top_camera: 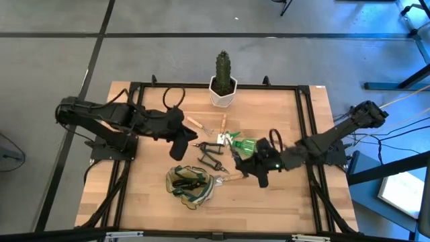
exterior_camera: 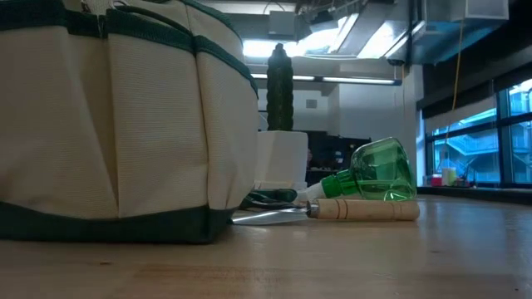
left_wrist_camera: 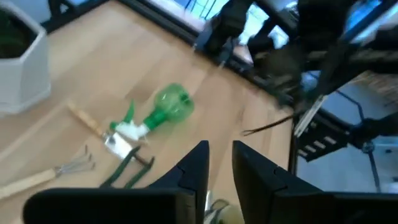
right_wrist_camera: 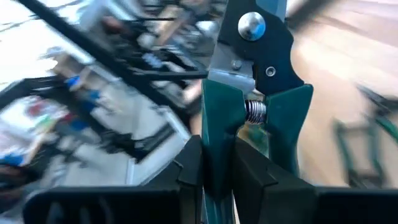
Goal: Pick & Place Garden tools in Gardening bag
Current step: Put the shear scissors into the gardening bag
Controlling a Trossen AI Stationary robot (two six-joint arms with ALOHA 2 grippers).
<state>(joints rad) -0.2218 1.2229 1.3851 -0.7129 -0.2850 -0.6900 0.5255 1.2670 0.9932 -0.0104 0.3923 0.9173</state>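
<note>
High view: the gardening bag [top_camera: 191, 186] sits on the pale wooden table [top_camera: 282, 208], my right pincer [top_camera: 259, 173] just beside it clamped on one pair of teal-handled shears [right_wrist_camera: 249, 93], my left pincer [top_camera: 181, 149] just beyond the bag, fingers a narrow gap apart, holding nothing. Beyond the bag lie one green sprayer [top_camera: 246, 145], two more pairs of shears [top_camera: 211, 156] and two wooden-handled tools [top_camera: 195, 123], a third [exterior_camera: 366, 209] against it. Farther off stands one cactus pot [top_camera: 223, 94]; grey floor surrounds the table.

The sprayer [top_camera: 246, 145] lies between the cactus pot [top_camera: 222, 93] behind and the bag [top_camera: 191, 185] in front.
</note>
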